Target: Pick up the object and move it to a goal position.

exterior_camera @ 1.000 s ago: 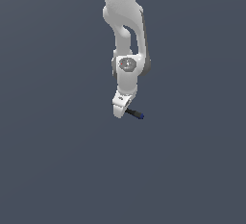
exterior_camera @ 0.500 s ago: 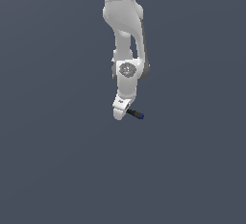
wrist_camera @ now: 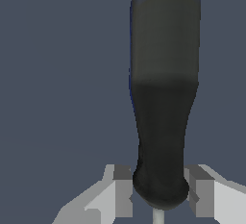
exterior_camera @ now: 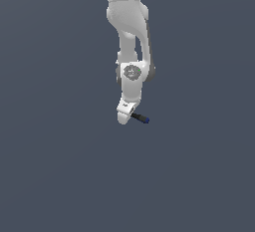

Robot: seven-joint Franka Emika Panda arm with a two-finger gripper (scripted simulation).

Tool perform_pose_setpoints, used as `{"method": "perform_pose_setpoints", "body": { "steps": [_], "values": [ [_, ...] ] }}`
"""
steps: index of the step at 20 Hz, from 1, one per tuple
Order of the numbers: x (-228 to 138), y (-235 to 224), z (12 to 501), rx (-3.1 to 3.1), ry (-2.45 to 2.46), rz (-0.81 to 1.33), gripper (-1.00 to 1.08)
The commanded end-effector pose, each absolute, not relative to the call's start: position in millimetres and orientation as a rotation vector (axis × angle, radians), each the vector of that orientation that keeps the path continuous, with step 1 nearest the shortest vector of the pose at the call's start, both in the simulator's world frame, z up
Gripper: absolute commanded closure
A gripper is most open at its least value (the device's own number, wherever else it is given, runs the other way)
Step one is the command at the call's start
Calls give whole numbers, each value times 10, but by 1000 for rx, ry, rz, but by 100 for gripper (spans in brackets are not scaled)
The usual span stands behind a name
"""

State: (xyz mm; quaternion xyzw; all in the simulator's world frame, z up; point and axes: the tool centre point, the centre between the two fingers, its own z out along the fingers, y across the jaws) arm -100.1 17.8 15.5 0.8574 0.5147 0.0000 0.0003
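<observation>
Exterior view: white gripper [exterior_camera: 124,118] hanging below the arm, jaws pinching the black rod [exterior_camera: 139,118], blue tip jutting toward the exterior view's right, tilted slightly down. Wrist view: rod [wrist_camera: 163,122] clamped between grey pads [wrist_camera: 122,189], blue end farthest out.

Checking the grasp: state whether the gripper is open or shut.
Shut on the rod: the gripper has a finger against each side of its black end.
</observation>
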Motion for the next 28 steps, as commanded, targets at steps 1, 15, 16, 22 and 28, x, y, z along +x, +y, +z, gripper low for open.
{"method": "perform_pose_setpoints", "body": {
  "steps": [1,15,16,22,28],
  "values": [
    [-996,167,157,2693,1617,0,108],
    [-653,-583,292,2694,1617,1,108],
    [-611,-673,308,2694,1617,1,108],
    [-333,-1255,412,2694,1617,1,108],
    [-83,-1750,500,2694,1617,1,108]
  ]
}}
